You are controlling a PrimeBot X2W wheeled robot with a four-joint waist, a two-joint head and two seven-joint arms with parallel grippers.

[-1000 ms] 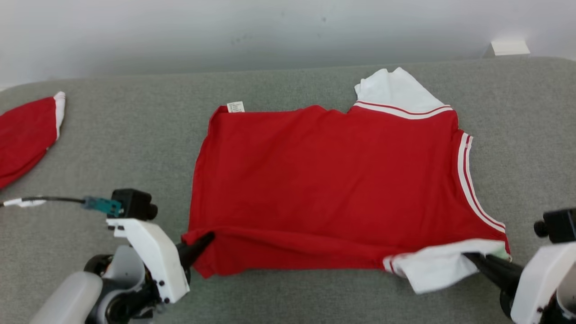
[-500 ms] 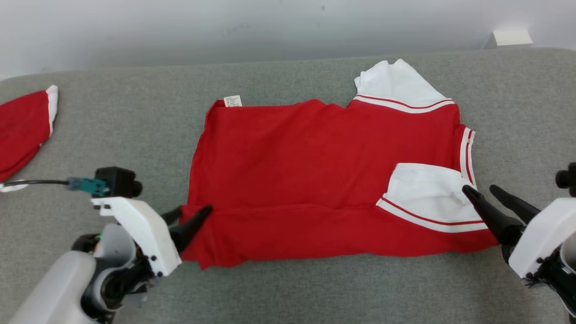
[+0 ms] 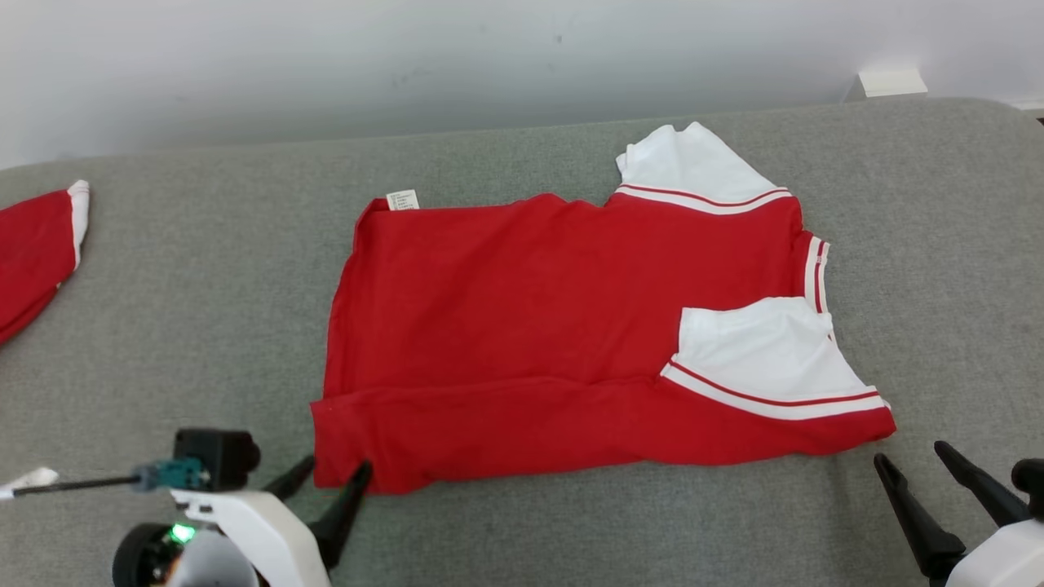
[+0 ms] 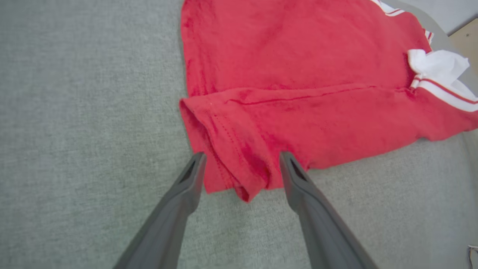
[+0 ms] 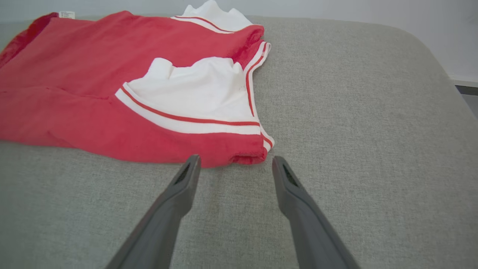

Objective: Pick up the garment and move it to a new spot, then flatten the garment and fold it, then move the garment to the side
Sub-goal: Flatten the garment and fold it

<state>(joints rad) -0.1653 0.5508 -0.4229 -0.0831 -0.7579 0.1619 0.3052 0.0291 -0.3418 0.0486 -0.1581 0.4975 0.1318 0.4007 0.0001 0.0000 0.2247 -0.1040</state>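
On the grey felt tabletop (image 3: 204, 269) our red-and-white cotton shirt (image 3: 530, 326) looks limp and light, so we'd pinch its near corners. Left gripper (image 3: 338, 465) and right gripper (image 3: 909, 452) gape wide, holding nothing.

I've open bench (image 3: 938, 269) right of the shirt (image 3: 530, 326) and left of it. Another garment (image 3: 33, 253) blocks the far left, wall (image 3: 408, 65) behind.

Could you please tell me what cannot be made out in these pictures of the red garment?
Head view: the print on the white label of the red garment is too small to read.
Head view: a second red cloth is cut off by the left edge; its kind is unclear.
Left wrist view: the folded near strip hides the layers beneath; whether the open left gripper touches the hem is unclear.
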